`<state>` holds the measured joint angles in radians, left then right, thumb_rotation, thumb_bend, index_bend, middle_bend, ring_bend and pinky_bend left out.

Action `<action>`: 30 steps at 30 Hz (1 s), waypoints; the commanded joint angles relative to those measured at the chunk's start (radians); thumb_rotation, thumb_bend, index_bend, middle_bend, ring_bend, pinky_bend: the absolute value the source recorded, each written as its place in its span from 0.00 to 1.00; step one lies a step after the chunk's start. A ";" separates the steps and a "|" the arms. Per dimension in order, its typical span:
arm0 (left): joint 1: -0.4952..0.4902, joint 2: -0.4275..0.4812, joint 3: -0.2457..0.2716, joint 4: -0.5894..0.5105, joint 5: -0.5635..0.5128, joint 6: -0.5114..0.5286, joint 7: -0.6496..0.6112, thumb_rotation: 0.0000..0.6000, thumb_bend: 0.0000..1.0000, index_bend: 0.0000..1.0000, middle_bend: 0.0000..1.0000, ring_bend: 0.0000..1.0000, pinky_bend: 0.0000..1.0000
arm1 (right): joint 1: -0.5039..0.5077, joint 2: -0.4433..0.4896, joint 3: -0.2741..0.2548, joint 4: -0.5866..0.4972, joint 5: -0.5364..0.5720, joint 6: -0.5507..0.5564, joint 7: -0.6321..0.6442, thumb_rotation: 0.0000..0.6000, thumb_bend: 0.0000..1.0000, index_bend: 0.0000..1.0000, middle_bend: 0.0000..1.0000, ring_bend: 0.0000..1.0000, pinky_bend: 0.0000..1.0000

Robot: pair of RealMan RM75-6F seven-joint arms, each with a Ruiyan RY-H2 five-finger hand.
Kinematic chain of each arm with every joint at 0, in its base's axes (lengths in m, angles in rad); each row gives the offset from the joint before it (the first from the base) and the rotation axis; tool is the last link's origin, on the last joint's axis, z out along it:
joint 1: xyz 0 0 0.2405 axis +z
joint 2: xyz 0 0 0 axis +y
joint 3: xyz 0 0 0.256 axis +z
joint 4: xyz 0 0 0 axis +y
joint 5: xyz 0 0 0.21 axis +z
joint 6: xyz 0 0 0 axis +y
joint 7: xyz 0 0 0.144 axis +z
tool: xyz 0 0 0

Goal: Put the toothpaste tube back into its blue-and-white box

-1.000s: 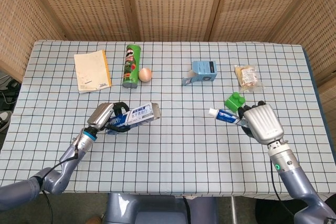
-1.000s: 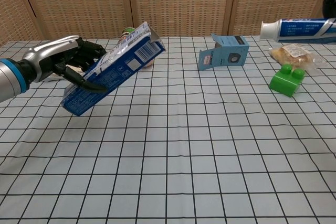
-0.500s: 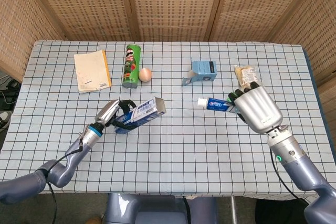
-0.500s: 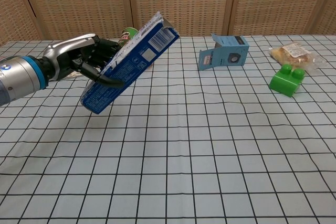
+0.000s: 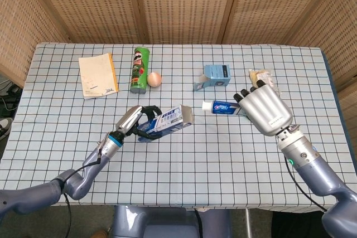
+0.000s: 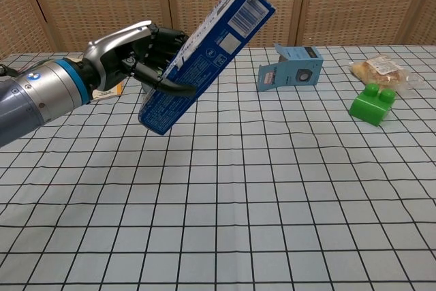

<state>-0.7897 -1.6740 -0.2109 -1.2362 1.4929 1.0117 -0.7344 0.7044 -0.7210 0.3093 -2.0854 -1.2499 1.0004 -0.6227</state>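
We are seeing the toothpaste box [image 6: 204,56] raised off the table and tilting, its open end pointing up and toward the right while its closed end is hanging lower on the left. It is a long carton, dark blue along one face with white panels, small print and a barcode-like label near the top, and its end flaps are standing open. From the head view the box [image 5: 170,122] is lying nearly level, mouth toward the toothpaste tube [image 5: 218,106]. The tube is blue with white lettering, lying roughly horizontal in the air with its cap end facing the box's opening, just apart from it.
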 commanded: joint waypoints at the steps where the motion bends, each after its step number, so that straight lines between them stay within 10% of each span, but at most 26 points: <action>1: -0.003 0.004 -0.005 -0.016 0.005 0.017 -0.007 1.00 0.12 0.57 0.47 0.54 0.52 | 0.006 0.015 0.003 -0.017 0.010 -0.002 -0.007 1.00 0.66 0.70 0.69 0.70 0.56; 30: -0.043 0.050 -0.014 -0.101 -0.040 -0.006 0.099 1.00 0.12 0.57 0.47 0.54 0.52 | 0.088 0.009 -0.029 -0.084 0.013 -0.045 -0.148 1.00 0.63 0.70 0.69 0.70 0.56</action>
<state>-0.8316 -1.6249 -0.2246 -1.3369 1.4537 1.0060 -0.6362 0.7871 -0.7074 0.2837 -2.1680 -1.2375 0.9594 -0.7639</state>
